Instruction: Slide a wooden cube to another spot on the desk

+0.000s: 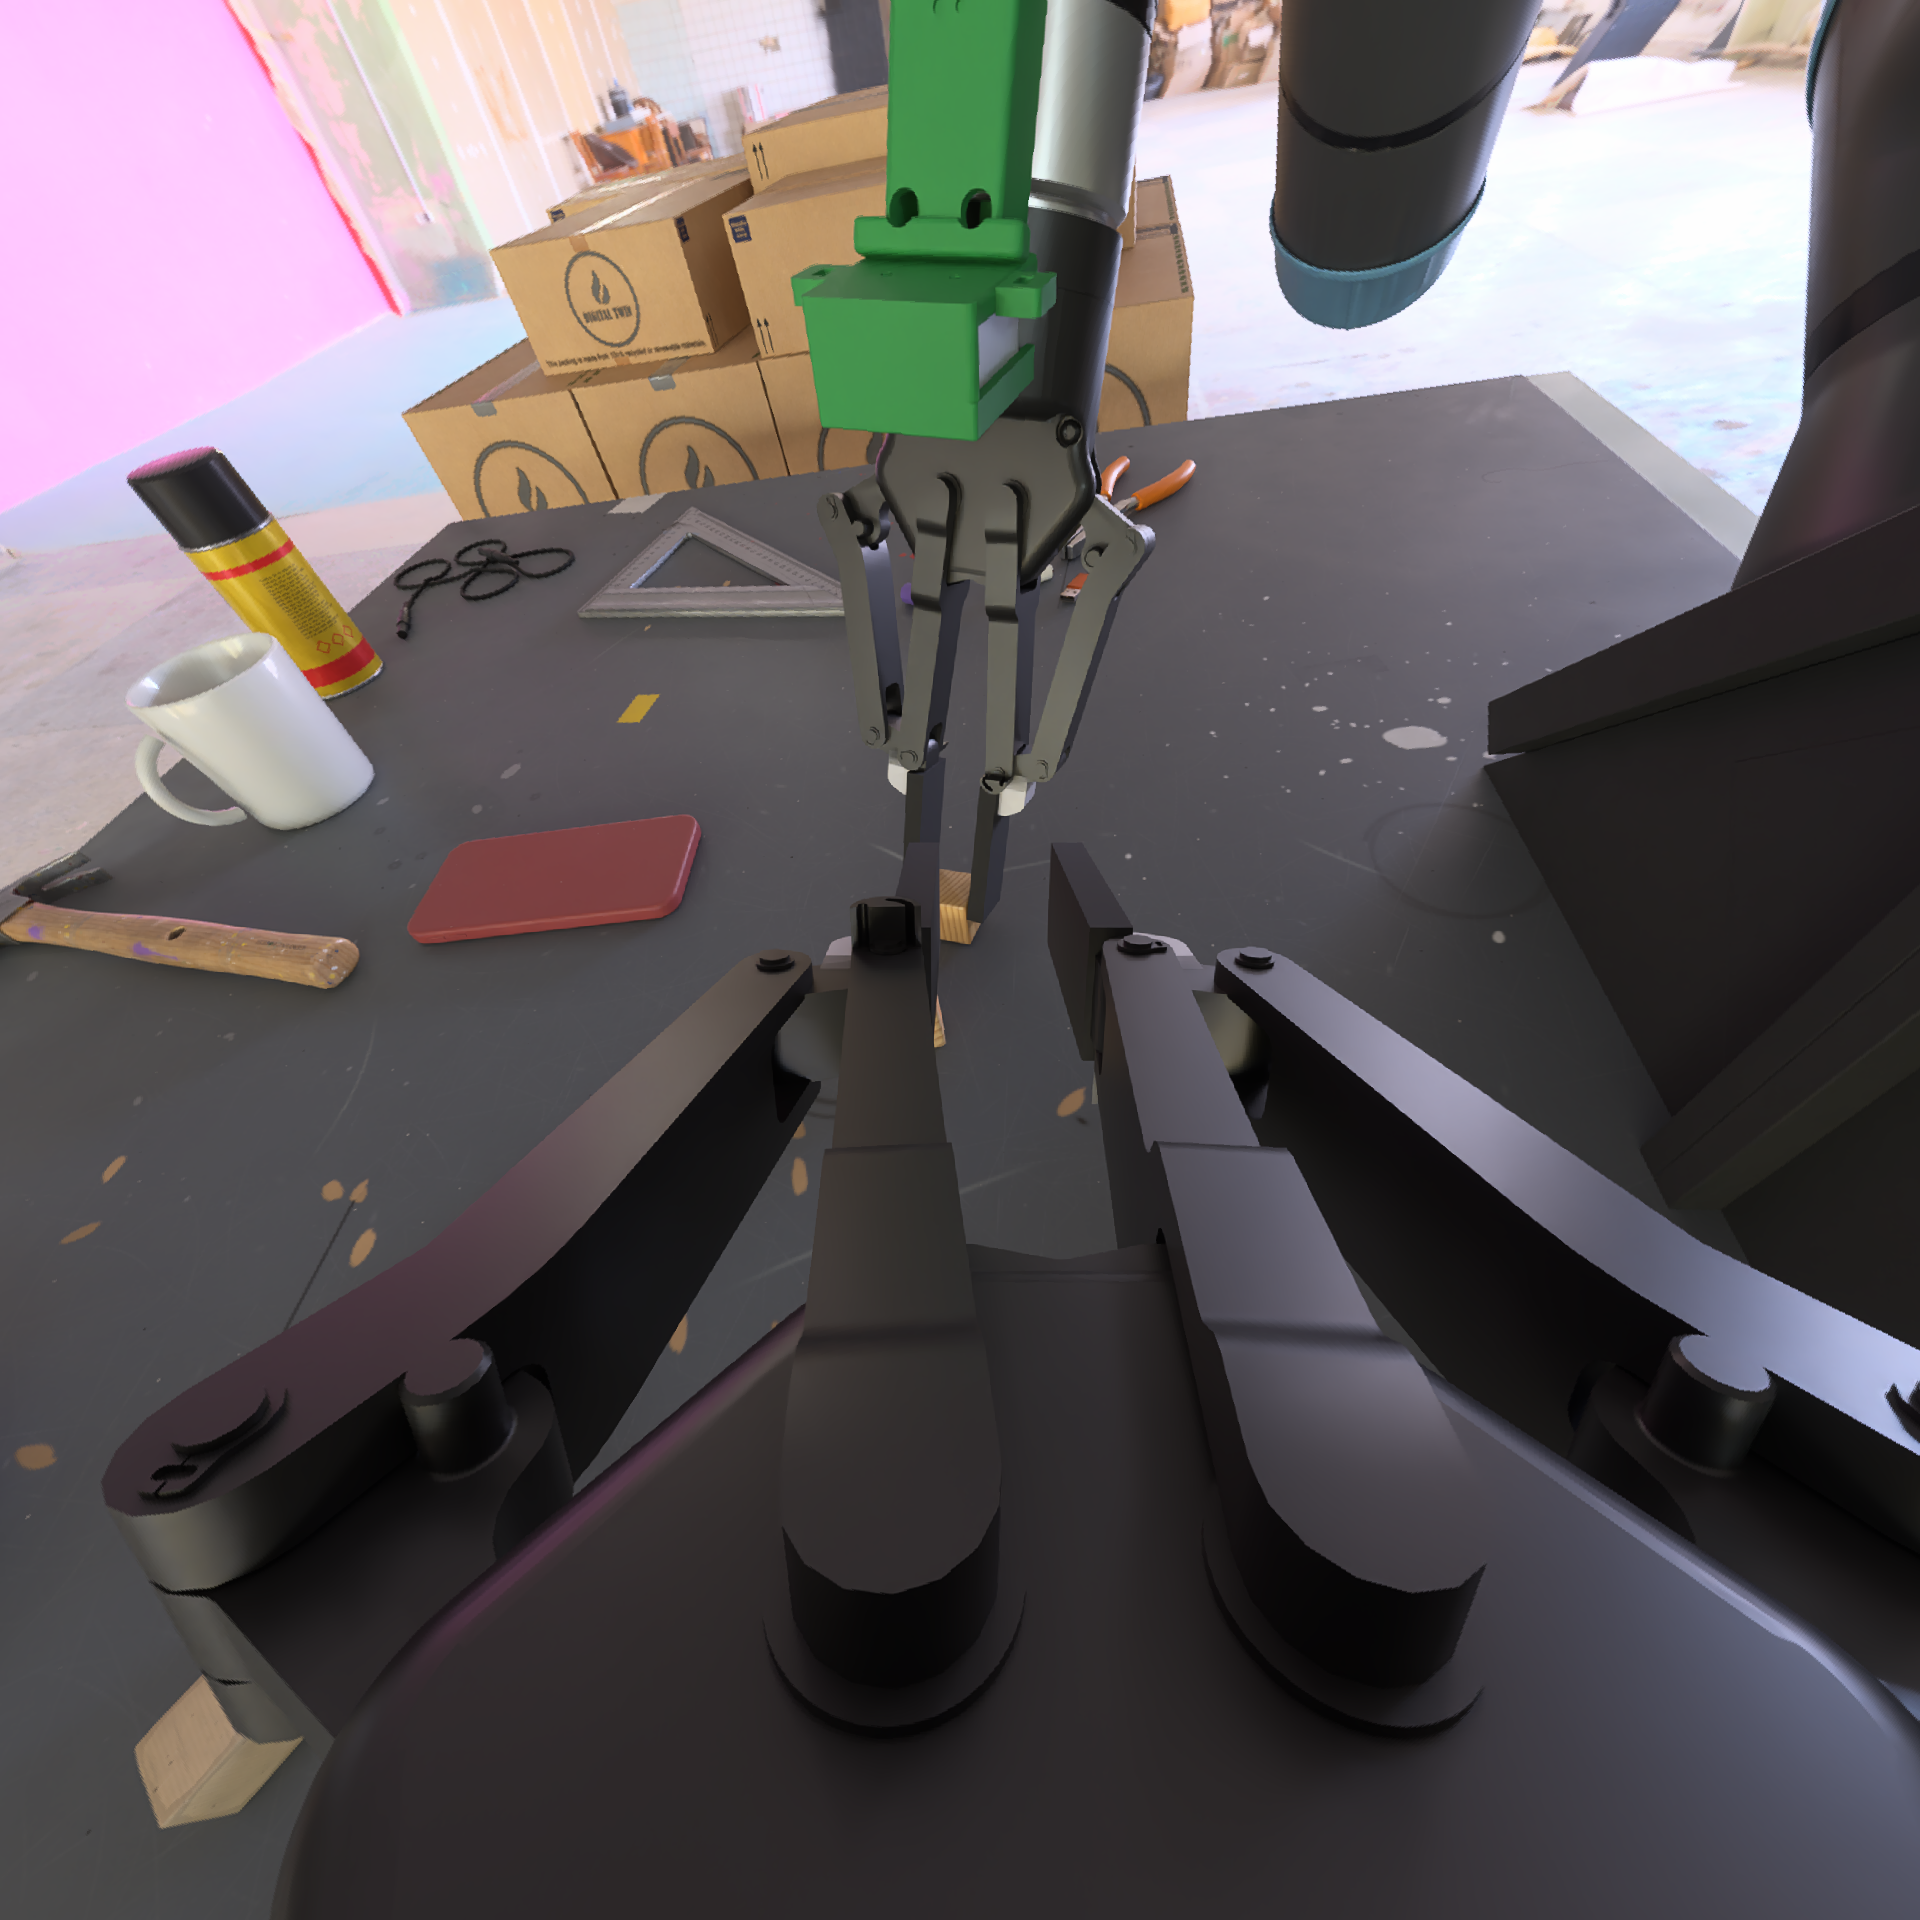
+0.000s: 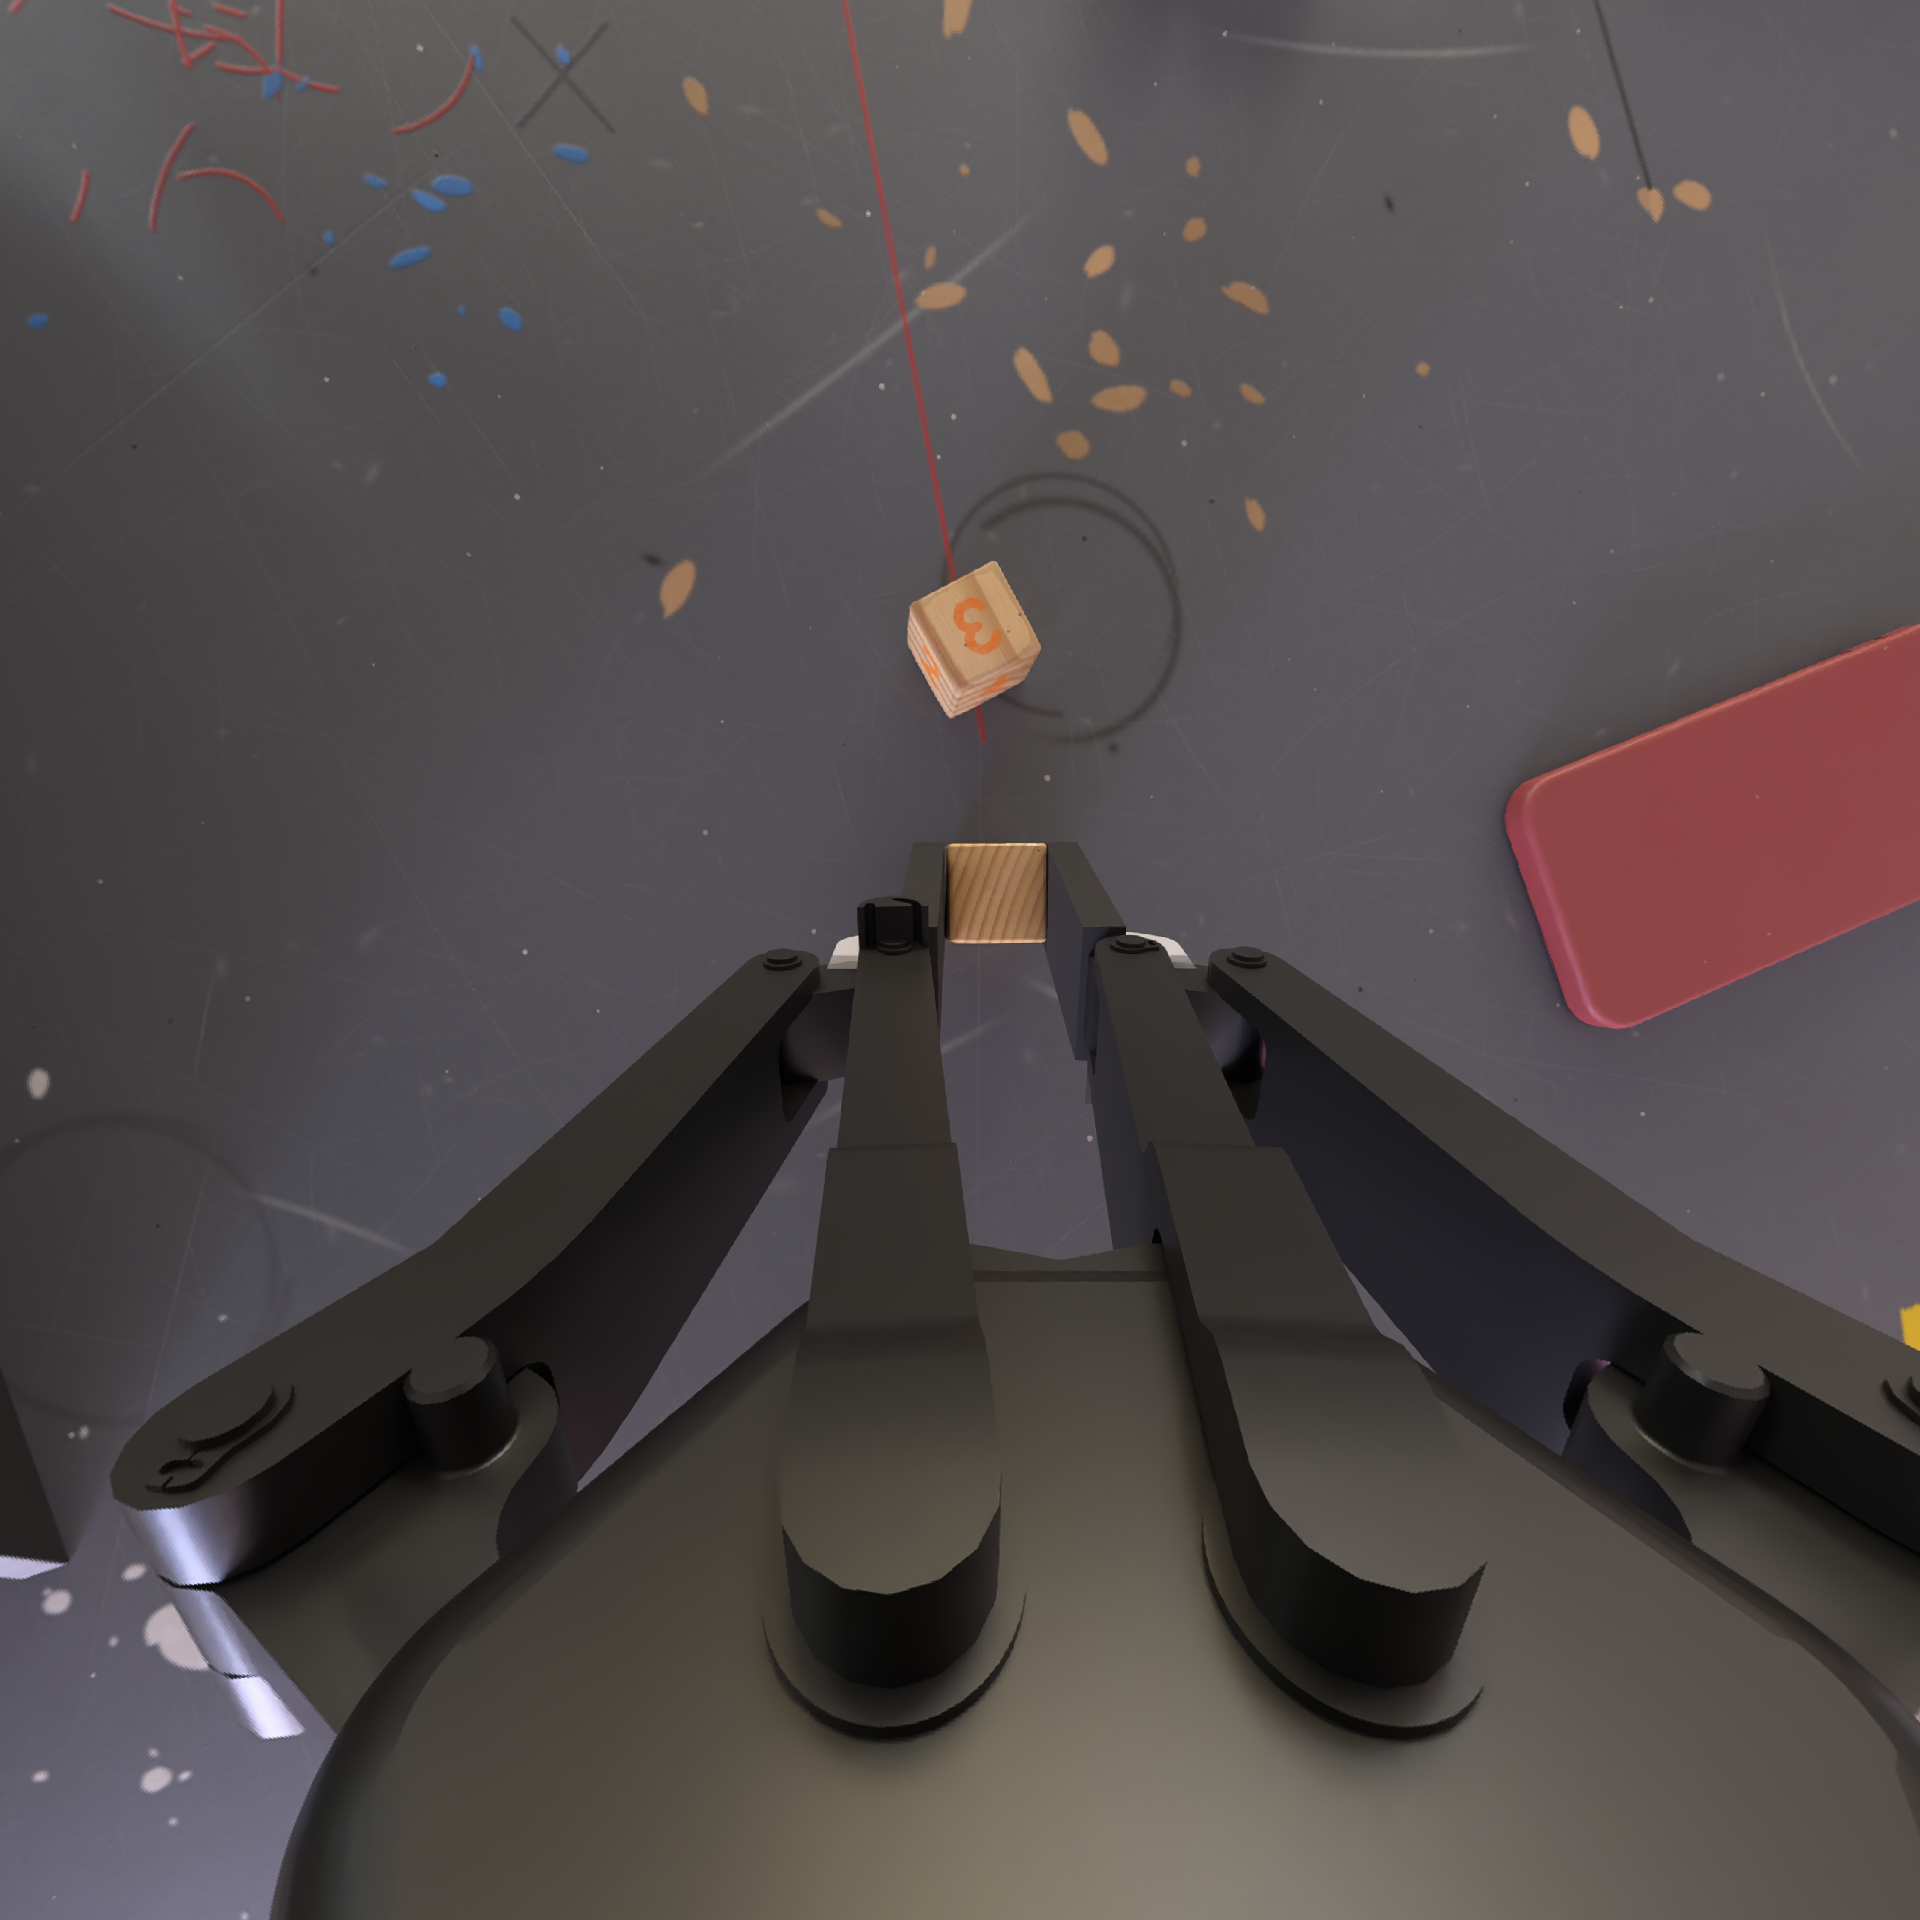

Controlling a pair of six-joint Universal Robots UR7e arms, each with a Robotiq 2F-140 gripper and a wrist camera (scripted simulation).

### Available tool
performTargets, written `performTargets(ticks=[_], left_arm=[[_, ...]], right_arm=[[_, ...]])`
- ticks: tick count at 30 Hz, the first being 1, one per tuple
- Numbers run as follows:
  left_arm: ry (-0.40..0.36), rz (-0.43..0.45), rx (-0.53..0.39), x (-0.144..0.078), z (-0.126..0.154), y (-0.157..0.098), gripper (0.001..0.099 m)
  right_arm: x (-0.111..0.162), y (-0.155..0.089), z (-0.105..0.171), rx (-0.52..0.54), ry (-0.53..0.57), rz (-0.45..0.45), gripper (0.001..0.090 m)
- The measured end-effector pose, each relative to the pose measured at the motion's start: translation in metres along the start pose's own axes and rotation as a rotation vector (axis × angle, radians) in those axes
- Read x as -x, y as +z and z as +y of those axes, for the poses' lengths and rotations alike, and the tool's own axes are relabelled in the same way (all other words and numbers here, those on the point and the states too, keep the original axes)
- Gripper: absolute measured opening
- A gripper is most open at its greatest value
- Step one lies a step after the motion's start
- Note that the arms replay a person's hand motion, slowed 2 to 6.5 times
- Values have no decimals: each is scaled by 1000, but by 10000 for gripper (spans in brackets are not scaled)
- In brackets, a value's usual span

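Note:
My right gripper (image 2: 995, 873) is shut on a plain wooden cube (image 2: 995, 891), one finger on each side, low over the dark desk (image 2: 520, 727). In the left wrist view the right gripper (image 1: 956, 899) points straight down, with that cube (image 1: 961, 920) between its fingertips at desk level. A second wooden cube with an orange mark (image 2: 974, 639) lies just beyond it. My left gripper (image 1: 987, 904) is open and empty, hovering near the right gripper and pointing at it. A third, pale cube (image 1: 208, 1756) lies at the lower left.
A red flat pad (image 1: 561, 878) (image 2: 1745, 821) lies beside the grippers. A white mug (image 1: 249, 738), a spray can (image 1: 260, 561), a hammer (image 1: 187, 940), a metal triangle (image 1: 717, 571), a black cord (image 1: 483, 571) and orange pliers (image 1: 1153, 483) lie farther off. Cardboard boxes (image 1: 644, 301) stand behind the desk.

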State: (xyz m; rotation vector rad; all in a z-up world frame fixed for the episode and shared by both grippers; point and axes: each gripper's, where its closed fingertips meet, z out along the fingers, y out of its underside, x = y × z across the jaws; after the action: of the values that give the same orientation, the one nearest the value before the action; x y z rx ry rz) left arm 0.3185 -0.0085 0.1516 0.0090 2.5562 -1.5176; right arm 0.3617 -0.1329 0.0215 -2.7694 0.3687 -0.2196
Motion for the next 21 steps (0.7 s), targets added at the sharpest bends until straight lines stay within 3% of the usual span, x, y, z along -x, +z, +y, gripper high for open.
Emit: performTargets(ticks=[21], left_arm=[[1,-1,3,0,0,0,285]], right_arm=[[3,4,-13,-34,0,-8,261]])
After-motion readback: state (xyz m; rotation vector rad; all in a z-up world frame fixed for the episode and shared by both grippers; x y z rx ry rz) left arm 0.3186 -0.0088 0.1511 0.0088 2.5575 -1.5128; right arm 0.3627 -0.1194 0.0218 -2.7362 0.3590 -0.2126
